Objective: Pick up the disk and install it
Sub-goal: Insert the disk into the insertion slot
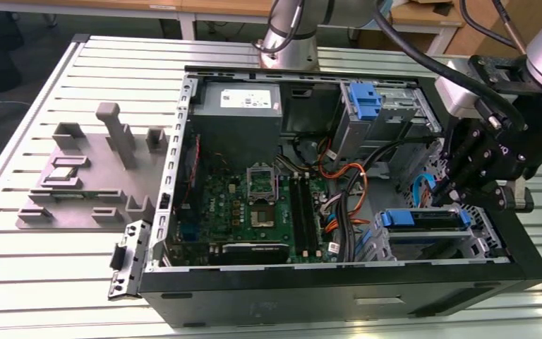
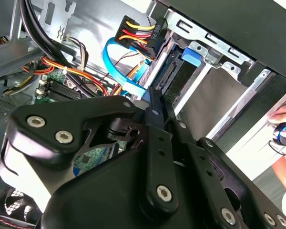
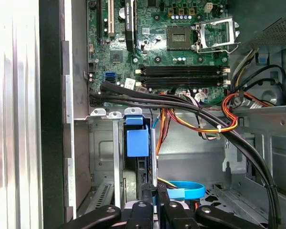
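From where I stand, the pick-up does not look done. The disk sits in its blue carrier inside the metal drive cage at the corner of the open computer case, just below the claw. The claw is clenched, its fingers pressed together with nothing between them that I can make out. Its tips are just short of the disk's connector end. I judge the disk seated or nearly so (how deep, I cannot tell). A blue data cable curls just beside the tips, and I cannot see whether it is plugged into the disk. As for writing, the power supply, well across the case from the claw, carries a white label with print too small to read.
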Robot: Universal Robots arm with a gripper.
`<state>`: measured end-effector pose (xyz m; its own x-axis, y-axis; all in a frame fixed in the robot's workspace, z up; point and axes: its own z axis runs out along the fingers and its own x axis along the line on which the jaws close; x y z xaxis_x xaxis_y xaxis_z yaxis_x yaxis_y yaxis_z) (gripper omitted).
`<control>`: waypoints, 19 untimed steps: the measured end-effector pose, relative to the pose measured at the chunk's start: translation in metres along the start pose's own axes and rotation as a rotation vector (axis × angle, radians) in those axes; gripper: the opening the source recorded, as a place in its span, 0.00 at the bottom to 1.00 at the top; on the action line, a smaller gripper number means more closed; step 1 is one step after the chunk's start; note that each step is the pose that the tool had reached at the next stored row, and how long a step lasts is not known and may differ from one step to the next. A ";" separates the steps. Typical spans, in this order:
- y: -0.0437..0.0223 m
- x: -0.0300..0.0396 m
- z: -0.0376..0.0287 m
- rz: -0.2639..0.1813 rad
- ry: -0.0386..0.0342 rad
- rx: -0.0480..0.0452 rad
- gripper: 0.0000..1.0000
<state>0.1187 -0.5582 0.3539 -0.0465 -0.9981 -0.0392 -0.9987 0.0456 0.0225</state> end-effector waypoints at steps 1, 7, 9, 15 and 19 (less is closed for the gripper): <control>0.0000 0.0000 0.0000 0.000 0.0001 0.0001 0.16; 0.0001 0.0001 0.0001 -0.001 -0.0001 0.0001 0.16; 0.0001 0.0001 0.0001 -0.001 0.0000 0.0001 0.16; 0.0001 0.0000 0.0002 -0.002 0.0000 0.0000 0.29; 0.0002 -0.0002 -0.0065 -0.002 -0.0001 0.0000 0.29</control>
<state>0.1186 -0.5582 0.3604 -0.0448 -0.9982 -0.0394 -0.9988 0.0440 0.0224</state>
